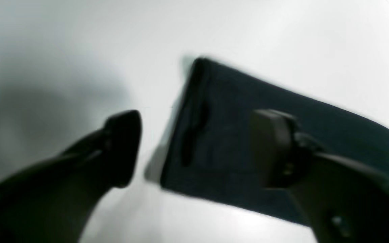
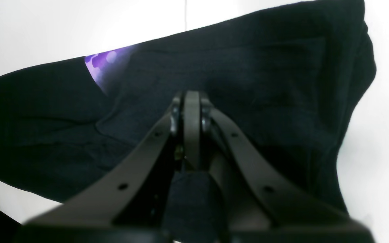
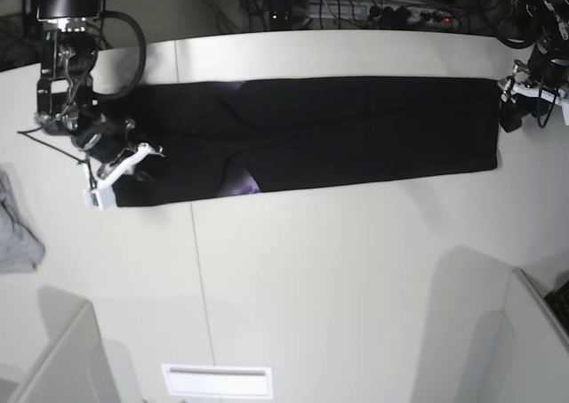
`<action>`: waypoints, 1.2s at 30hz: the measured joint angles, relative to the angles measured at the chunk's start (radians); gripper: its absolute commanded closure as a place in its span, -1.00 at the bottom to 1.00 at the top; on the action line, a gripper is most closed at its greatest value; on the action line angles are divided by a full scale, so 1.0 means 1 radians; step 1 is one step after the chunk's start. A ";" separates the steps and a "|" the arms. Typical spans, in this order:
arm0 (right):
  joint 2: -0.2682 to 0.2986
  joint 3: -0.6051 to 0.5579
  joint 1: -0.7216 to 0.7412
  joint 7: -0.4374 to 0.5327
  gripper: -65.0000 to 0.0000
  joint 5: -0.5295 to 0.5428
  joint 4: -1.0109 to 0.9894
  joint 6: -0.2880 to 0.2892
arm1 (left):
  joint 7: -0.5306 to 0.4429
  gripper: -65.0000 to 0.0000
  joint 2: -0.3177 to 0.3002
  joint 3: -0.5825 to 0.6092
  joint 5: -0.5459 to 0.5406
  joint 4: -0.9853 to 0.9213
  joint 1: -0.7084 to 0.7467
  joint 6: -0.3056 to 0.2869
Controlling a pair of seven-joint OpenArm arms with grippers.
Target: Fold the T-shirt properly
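The black T-shirt [image 3: 356,132] lies folded into a long strip across the white table [image 3: 338,270]. A purple patch of its print [image 3: 242,186] shows near the left end, and also in the right wrist view [image 2: 100,65]. My right gripper [image 2: 191,104] is at the strip's left end [image 3: 133,165]. Its fingers are pressed together with no cloth between them. My left gripper [image 1: 199,145] is open and hovers over the strip's right end [image 1: 214,141]. In the base view it sits at the shirt's right edge [image 3: 508,111]. The left wrist view is blurred.
A small light-grey cloth [image 3: 18,229] lies at the table's left edge. Cables and a power strip [image 3: 391,12] run behind the table's back edge. A white panel [image 3: 218,381] sits at the front. A grey partition corner [image 3: 533,332] stands at front right.
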 measured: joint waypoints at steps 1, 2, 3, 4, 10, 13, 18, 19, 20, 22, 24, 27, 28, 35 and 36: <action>0.000 0.000 0.000 -0.002 1.00 0.000 0.000 0.000 | 0.002 -0.55 0.001 0.000 0.002 -0.029 -0.008 0.002; 0.000 0.000 0.001 -0.016 1.00 0.000 0.000 0.000 | 0.002 -0.55 0.001 0.000 0.005 -0.063 -0.022 0.001; 0.000 0.000 0.000 -0.028 1.00 -0.001 0.000 0.000 | 0.003 -0.55 0.001 0.001 0.010 -0.089 -0.036 0.003; 0.000 0.000 -0.001 -0.039 1.00 -0.001 0.000 0.000 | 0.002 -0.55 -0.005 0.008 0.006 -0.109 -0.047 0.002; -0.014 0.001 -0.002 -0.039 1.00 0.000 0.002 0.000 | -0.004 -0.54 -0.056 0.139 -0.002 -0.188 -0.100 -0.001; -0.023 0.000 -0.017 -0.041 1.00 0.003 0.003 0.000 | -0.028 -0.54 -0.050 0.148 -0.009 -0.270 -0.136 -0.001; -0.022 0.000 -0.035 -0.034 1.00 0.000 0.007 0.000 | -0.040 -0.54 -0.061 0.148 -0.029 -0.309 -0.140 -0.009; -0.023 0.000 -0.040 -0.038 1.00 0.000 0.010 0.000 | -0.042 -0.53 -0.061 0.148 -0.028 -0.309 -0.139 -0.009; -0.023 0.000 -0.042 -0.040 1.00 -0.002 0.015 0.000 | -0.042 -0.47 -0.061 0.148 -0.028 -0.309 -0.140 -0.009; -0.023 0.000 -0.046 -0.039 1.00 -0.001 0.033 0.000 | -0.044 -0.22 -0.061 0.153 -0.027 -0.311 -0.138 -0.008; -0.023 0.001 -0.051 -0.034 1.00 0.000 0.053 0.000 | -0.045 0.15 -0.063 0.172 -0.023 -0.314 -0.135 -0.008; -0.023 0.001 -0.059 -0.037 1.00 0.003 0.075 0.000 | -0.028 0.79 -0.058 0.183 -0.016 -0.322 -0.135 -0.008; -0.023 0.001 -0.061 -0.038 1.00 0.002 0.080 0.000 | -0.032 1.00 -0.056 0.183 -0.004 -0.327 -0.135 -0.008; -0.022 0.003 -0.095 -0.036 1.00 0.003 0.129 0.000 | -0.038 1.00 -0.057 0.127 0.090 -0.329 -0.147 -0.019; -0.022 0.004 -0.101 -0.035 1.00 0.003 0.135 0.000 | -0.036 1.00 -0.056 0.110 0.100 -0.329 -0.147 -0.019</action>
